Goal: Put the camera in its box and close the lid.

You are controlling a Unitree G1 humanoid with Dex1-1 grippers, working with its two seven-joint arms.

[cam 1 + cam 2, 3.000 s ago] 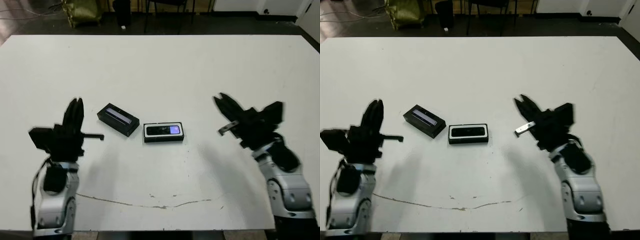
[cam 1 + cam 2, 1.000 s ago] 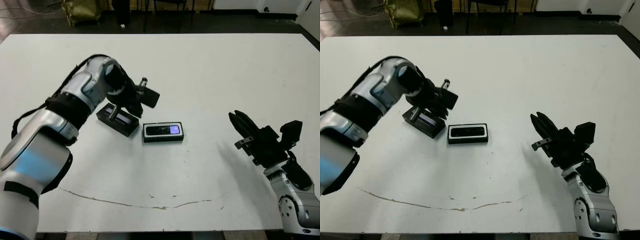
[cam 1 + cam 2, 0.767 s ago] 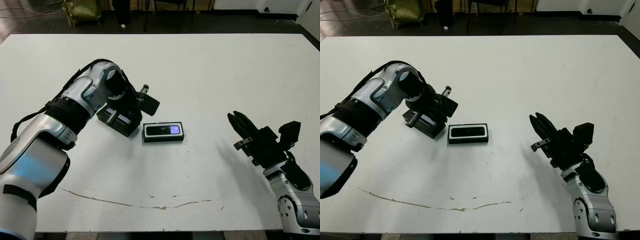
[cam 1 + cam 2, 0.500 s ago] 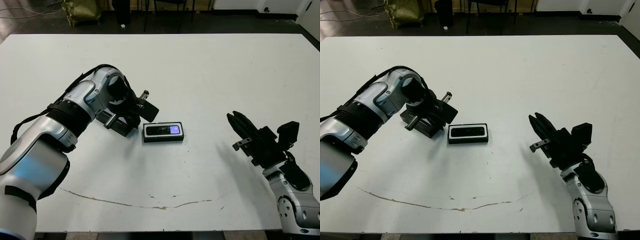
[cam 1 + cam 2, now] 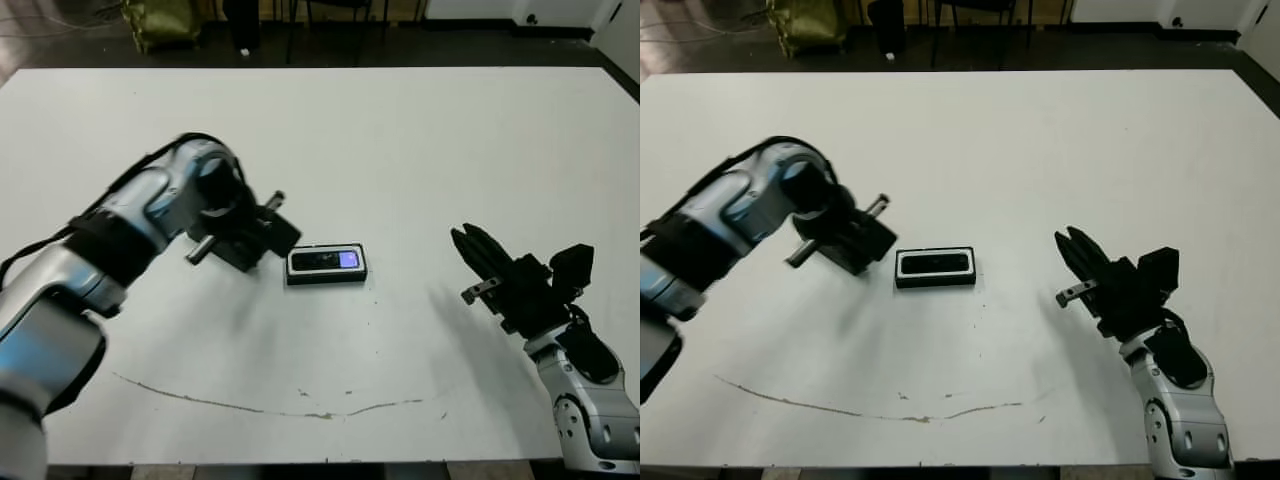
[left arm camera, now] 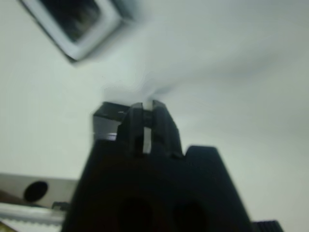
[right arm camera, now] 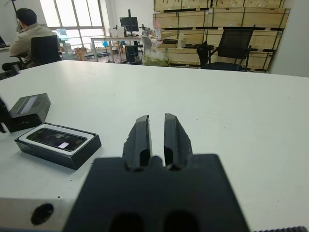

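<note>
Left gripper (image 5: 255, 243) now sits low over the black rectangular lid with the glossy window (image 7: 27, 110), fingers nearly pressed together per the left wrist view; half a second ago it was a bit farther back, and the arm is motion-blurred. Slim black bar camera with the purple screen (image 5: 327, 261) lies unmoved in the shallow white-lined black box (image 5: 327, 265) mid white desk (image 5: 400, 140), lid just beside it on the left, not yet on. Right gripper (image 5: 478, 250) hovers well apart to the right, unchanged, fingers close together, pinching nothing.
</note>
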